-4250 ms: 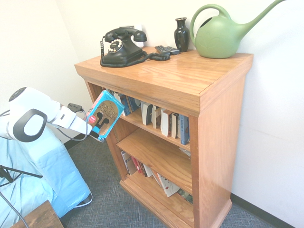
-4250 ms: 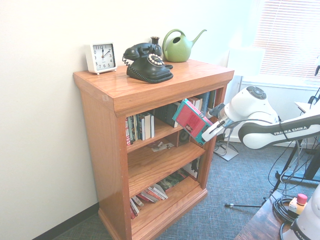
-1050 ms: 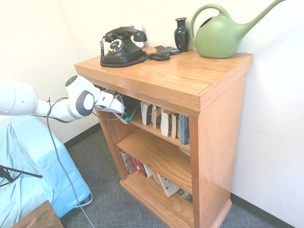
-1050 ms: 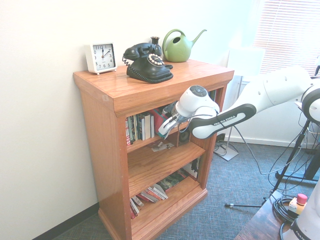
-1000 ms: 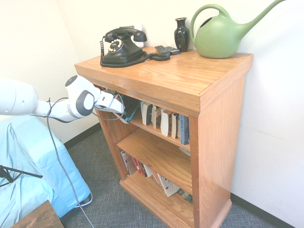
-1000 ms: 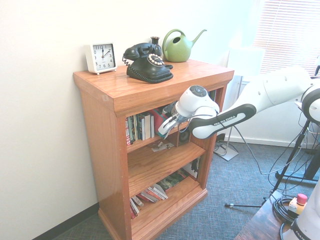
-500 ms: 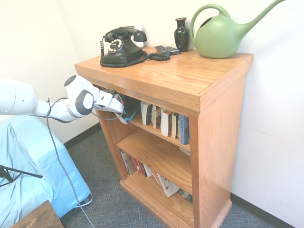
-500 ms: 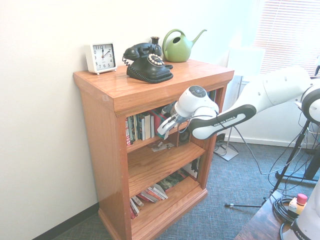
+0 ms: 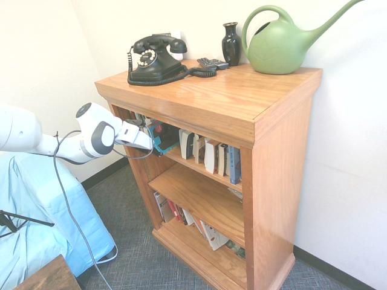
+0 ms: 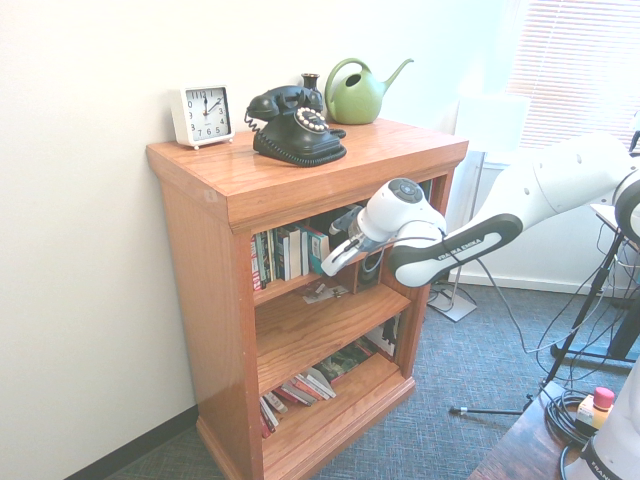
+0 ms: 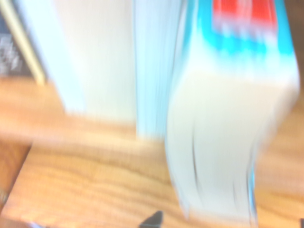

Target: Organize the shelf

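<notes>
Now, by parts:
Gripper: at the front of the top tier, fingers spread apart and holding nothing.
Teal book: stands on the top tier just beyond the fingertips, beside the other books; blurred in the wrist view.
Shelf: against the white wall, arm reaching in from its open front.
Top: black rotary telephone, dark vase, green watering can, white clock.

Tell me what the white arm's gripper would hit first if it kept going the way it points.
Most likely the teal-covered book standing on the top tier of the orange-brown wooden shelf; the gripper points straight at it, jaws open. Depth is hard to judge.
</notes>
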`<state>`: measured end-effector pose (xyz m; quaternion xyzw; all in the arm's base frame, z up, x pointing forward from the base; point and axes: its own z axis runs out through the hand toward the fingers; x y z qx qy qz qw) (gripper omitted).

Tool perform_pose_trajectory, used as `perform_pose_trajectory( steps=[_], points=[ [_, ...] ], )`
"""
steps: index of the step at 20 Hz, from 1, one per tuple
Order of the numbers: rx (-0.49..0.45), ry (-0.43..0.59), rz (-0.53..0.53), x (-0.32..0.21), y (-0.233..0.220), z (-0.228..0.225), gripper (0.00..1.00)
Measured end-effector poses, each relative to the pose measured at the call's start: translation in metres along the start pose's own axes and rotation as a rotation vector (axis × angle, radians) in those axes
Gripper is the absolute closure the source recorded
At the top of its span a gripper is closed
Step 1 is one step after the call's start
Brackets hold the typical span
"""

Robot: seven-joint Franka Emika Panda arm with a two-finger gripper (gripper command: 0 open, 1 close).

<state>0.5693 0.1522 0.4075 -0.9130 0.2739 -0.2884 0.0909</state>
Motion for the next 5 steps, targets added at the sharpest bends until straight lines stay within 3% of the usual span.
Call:
perform_pose_trajectory(
  steps=[5],
  points=[
    [0.013, -0.001, 0.012, -0.024, 0.027, -0.029, 0.00]
  ],
)
